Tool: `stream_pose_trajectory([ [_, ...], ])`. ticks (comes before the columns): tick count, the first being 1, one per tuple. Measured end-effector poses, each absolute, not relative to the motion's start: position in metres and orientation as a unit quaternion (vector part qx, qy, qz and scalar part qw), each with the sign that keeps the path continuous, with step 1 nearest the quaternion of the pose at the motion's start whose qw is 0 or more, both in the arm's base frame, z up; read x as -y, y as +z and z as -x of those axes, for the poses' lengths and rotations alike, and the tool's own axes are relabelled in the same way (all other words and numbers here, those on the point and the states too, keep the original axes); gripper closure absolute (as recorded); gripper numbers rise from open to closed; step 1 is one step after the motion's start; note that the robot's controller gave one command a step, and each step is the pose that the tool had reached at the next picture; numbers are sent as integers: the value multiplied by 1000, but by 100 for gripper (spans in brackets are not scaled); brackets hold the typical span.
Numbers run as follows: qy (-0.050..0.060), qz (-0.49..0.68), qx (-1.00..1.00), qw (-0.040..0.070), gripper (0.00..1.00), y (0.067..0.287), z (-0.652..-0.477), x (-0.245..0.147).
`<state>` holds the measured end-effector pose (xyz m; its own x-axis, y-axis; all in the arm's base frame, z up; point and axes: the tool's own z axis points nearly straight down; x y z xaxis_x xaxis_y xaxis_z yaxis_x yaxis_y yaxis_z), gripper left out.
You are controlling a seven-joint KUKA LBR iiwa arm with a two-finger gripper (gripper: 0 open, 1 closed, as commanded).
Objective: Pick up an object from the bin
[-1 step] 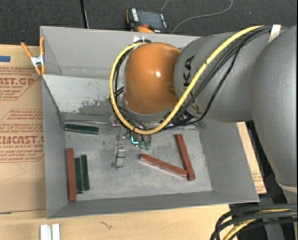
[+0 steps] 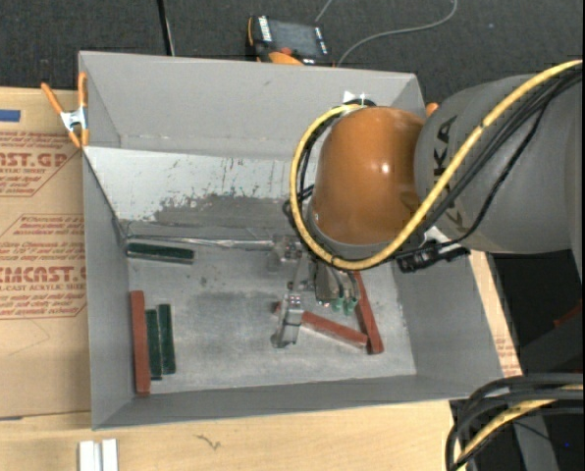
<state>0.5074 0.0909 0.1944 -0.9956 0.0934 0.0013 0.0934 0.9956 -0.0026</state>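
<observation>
the gripper [image 2: 291, 324] hangs low in the bin [image 2: 243, 116], right of the middle of the floor, under the arm's orange cover [image 2: 366, 175], which hides most of the wrist; whether its jaws stand apart or together i cannot tell from this angle, and nothing can be seen held in it. the thing nearest is a flat red bar [image 2: 334, 331] lying on the floor towards the front right, its left end just beside the gripper tip. a second red bar [image 2: 368, 317] lies at an angle to it, meeting it near the right-hand end, and a small green piece [image 2: 347, 305] sits between the two, close under the wrist. well apart on the left lie a long red strip [image 2: 137, 346] with two dark green strips [image 2: 159, 340] beside it, and one more dark green strip [image 2: 160, 253] near the back wall. judging by this, the step in hand is settling on the flat red bar. to do it well the grip should go across the bar's narrow width, not along it, and near enough to the middle that the bar does not swing down when lifted. the bar is thin and lies flat, so the tip has to come right to the floor. the likely trouble is catching the second red bar or the green piece too, so a spot clear of where they meet is the safer choice
</observation>
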Motion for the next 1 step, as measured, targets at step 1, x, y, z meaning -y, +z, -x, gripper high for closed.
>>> stream_pose_trajectory([
  [1, 1, -62, 998, 1, 0, 159, -513, -15],
])
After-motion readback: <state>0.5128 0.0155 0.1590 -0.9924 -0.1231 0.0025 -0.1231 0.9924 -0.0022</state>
